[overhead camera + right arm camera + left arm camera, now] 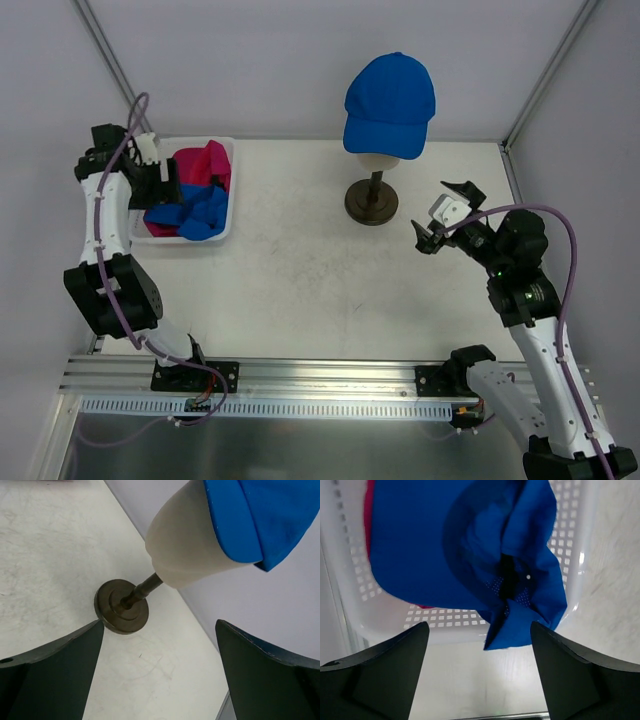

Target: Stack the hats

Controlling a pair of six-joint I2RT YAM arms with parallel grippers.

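A royal blue cap point(390, 103) sits on the cream mannequin head point(185, 545); it also shows in the right wrist view point(260, 515). A second blue cap point(195, 212) lies crumpled in the white basket point(232, 190) over magenta pink cap fabric point(205, 162). In the left wrist view the blue cap point(460, 555) fills the basket point(445, 625), with pink point(367, 510) at its edge. My left gripper point(165, 188) is open and empty at the basket's left side point(480, 675). My right gripper point(432, 212) is open and empty, to the right of the mannequin's stand point(160, 675).
The mannequin's dark round base point(372, 203) stands at the back middle of the table point(121, 606). Grey walls close the back and sides. A metal rail point(320, 375) runs along the near edge.
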